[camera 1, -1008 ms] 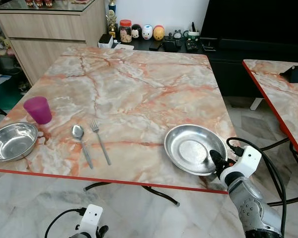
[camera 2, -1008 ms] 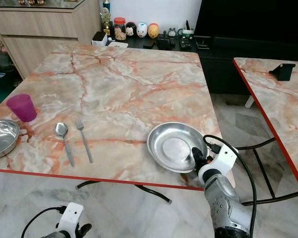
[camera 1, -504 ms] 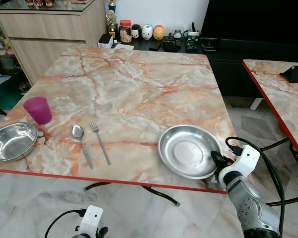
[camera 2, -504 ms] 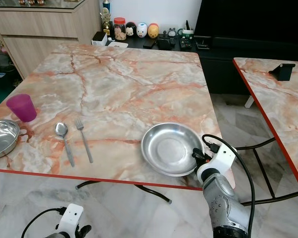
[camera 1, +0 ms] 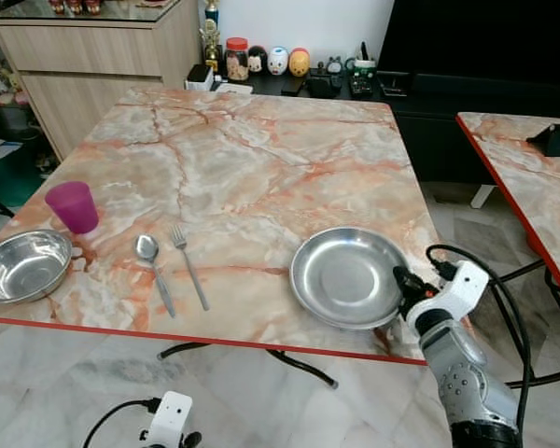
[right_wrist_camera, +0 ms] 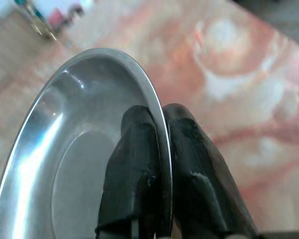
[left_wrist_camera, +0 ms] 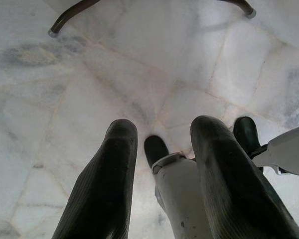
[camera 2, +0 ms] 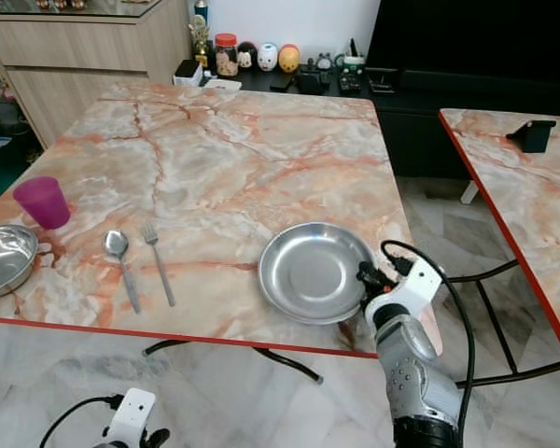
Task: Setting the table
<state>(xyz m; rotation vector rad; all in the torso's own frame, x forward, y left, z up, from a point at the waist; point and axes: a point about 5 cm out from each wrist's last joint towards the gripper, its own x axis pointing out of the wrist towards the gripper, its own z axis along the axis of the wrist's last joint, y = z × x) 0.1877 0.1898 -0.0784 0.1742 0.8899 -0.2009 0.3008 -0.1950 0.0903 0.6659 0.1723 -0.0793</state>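
A shiny steel plate [camera 1: 341, 277] is held just above the marble table [camera 1: 252, 159] near its front right edge. My right gripper [camera 1: 403, 285] is shut on the plate's right rim, one finger [right_wrist_camera: 132, 164] inside and one outside. Left of the plate lie a spoon [camera 1: 153, 266] and a fork [camera 1: 189, 267], side by side. A steel bowl [camera 1: 21, 265] sits at the front left corner with a purple cup [camera 1: 73, 206] just behind it. My left gripper [left_wrist_camera: 159, 164] hangs open low over the floor below the table's front edge.
A second marble table [camera 1: 532, 177] stands to the right across a gap of tiled floor. At the back, a wooden cabinet [camera 1: 93, 56] and a dark low unit [camera 1: 355, 89] carry jars and small figures. The middle and far part of the table are bare.
The plate has been lifted off the table and moved left by my right gripper on its rim. The left arm has not moved.
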